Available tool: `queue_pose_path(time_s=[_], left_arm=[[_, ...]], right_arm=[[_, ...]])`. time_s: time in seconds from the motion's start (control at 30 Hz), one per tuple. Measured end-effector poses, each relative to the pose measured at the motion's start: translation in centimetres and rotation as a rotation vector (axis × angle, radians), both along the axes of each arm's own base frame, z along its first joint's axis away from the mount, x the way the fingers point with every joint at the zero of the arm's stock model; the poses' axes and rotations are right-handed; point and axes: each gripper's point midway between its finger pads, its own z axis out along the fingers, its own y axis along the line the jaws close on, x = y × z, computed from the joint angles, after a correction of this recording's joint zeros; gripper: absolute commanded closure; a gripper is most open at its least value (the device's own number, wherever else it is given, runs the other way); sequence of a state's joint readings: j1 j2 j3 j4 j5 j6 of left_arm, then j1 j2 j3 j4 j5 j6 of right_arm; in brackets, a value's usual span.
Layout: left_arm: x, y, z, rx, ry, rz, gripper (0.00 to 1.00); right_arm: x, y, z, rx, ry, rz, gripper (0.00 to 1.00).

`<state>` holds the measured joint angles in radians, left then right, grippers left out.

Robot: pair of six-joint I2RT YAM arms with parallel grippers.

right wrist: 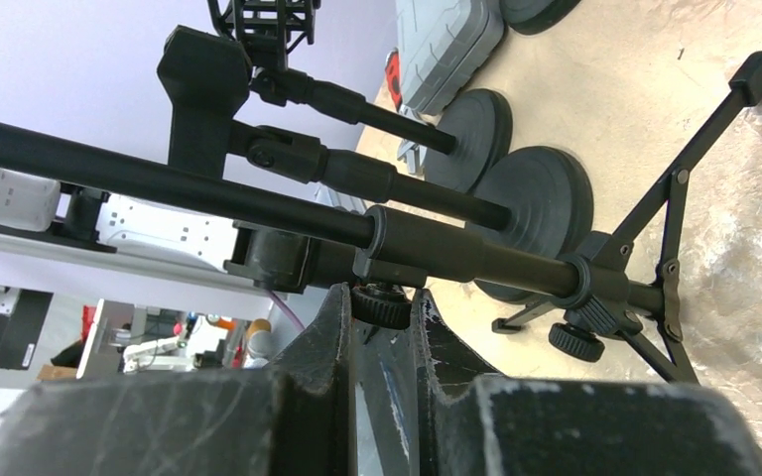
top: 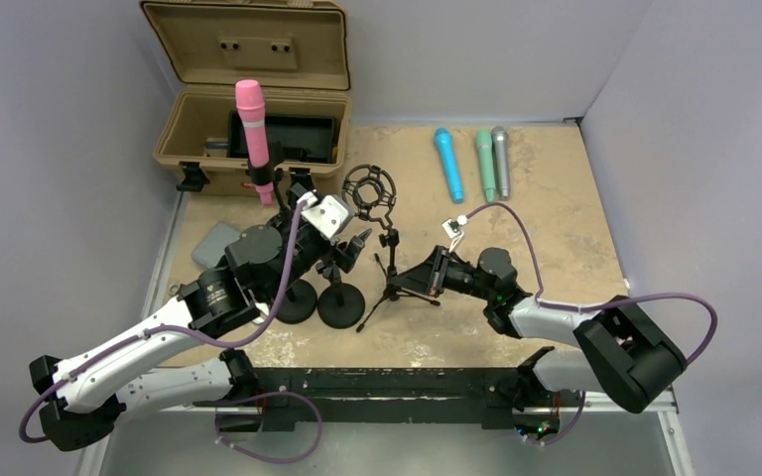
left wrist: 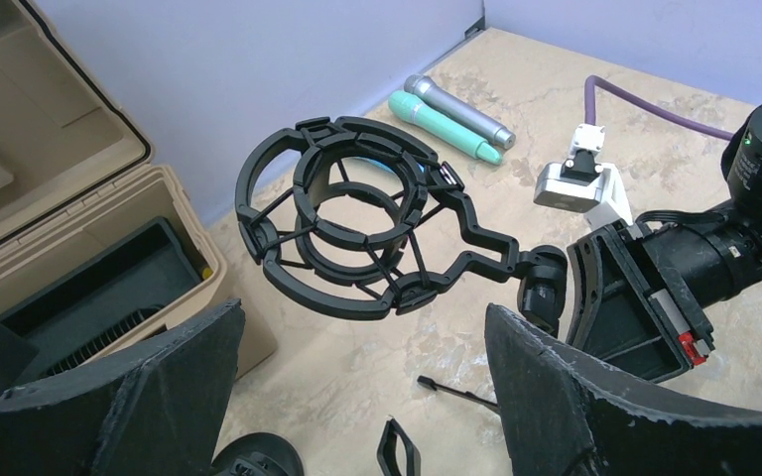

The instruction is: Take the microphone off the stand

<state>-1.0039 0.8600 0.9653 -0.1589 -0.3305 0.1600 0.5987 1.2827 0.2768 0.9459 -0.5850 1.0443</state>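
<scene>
Right gripper [right wrist: 382, 302] pinches the tripod stand [right wrist: 427, 243], likely steadying it; left gripper [left wrist: 362, 327] gapes wide before the shock mount [left wrist: 342, 213]; pink microphone [top: 251, 124] stands untouched near the far-left corner

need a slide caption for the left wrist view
Open left gripper frames an empty shock mount, right gripper beside it, teal microphone and grey microphone beyond

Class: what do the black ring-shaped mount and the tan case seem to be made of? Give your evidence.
Ring-shaped mount: likely moulded plastic, matt black; thin struts, dull sheen. Tan case: probably hard plastic, matt; moulded ribs and rounded corners.
</scene>
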Motion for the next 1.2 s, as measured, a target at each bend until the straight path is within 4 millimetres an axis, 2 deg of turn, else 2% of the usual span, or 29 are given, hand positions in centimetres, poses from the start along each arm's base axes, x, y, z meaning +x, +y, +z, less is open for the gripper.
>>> queue_pose_path(time_s=[0.23, 0.5, 0.67, 0.97, 1.2], left_arm=[[0.1, 0.1, 0.0, 0.000, -0.001, 0.008, 0.12], [0.1, 0.3, 0.1, -0.003, -0.003, 0.016, 0.12], [0.1, 0.3, 0.2, -0.004, -0.004, 0.018, 0.12], [0.2, 0.5, 0.2, -0.004, -0.005, 0.030, 0.12], [0.3, 0.6, 0.2, -0.005, -0.006, 0.040, 0.13]], right_arm=[[0.5, -0.2, -0.1, -0.068, -0.031, -0.025, 1.00], [3.2, -1.5, -0.2, -0.248, -0.122, -0.161, 1.00], [4.2, -1.7, -0.2, -0.346, -0.171, -0.213, 1.00], [4.4, -1.4, 0.1, -0.533, -0.237, -0.317, 1.00], [4.2, -2.2, 0.1, -0.734, -0.308, -0.401, 1.00]])
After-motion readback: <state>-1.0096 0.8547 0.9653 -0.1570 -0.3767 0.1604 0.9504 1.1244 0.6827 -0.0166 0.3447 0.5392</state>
